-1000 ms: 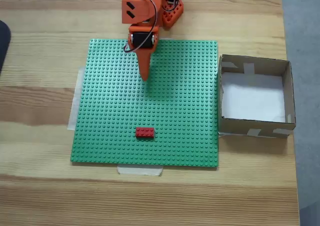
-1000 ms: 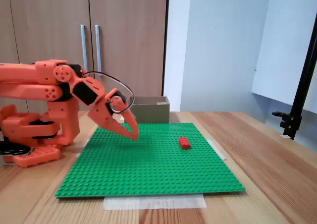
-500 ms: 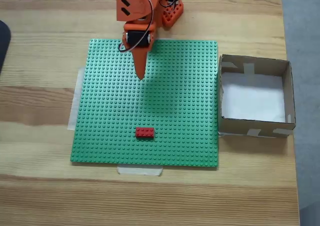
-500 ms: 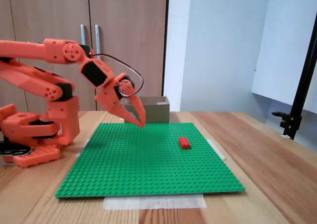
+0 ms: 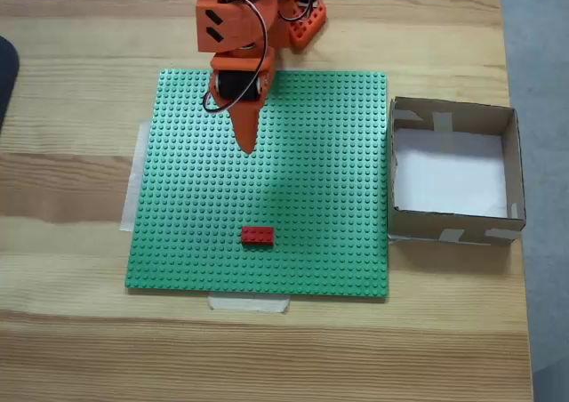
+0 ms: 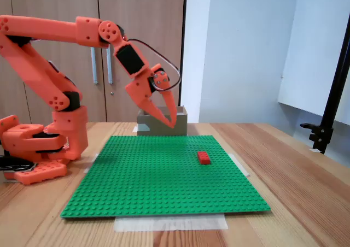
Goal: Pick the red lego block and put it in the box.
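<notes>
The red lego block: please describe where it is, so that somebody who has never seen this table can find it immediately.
On the wooden table lies a large green studded plate, with a cardboard box beside its right edge in the top-down fixed view. The red lego block sits on that plate near its lower edge, slightly left of centre. It is the one small, flat red brick there, well apart from the orange gripper.

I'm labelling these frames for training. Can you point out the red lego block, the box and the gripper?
red lego block (image 5: 258, 235): fixed view from above, middle of its studded top.
box (image 5: 453, 115): fixed view from above, its far cardboard wall.
gripper (image 6: 173, 124): fixed view from the side, at its fingertips.
</notes>
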You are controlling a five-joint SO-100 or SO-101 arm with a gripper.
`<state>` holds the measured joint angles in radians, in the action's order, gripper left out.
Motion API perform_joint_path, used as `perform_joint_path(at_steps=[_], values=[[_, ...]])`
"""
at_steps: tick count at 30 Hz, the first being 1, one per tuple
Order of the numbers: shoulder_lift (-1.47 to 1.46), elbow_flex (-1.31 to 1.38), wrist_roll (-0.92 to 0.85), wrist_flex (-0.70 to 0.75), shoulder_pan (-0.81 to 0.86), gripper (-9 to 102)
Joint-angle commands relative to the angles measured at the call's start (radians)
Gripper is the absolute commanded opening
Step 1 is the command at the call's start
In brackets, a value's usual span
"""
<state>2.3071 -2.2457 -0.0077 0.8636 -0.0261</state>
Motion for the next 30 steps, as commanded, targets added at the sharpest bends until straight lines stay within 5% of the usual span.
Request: perform_joint_path(at_steps=[1, 30], values=[[-0.133, 0.207, 0.002, 0.044, 0.002, -1], [-0.798, 0.989, -0.075, 0.408, -0.049, -1]])
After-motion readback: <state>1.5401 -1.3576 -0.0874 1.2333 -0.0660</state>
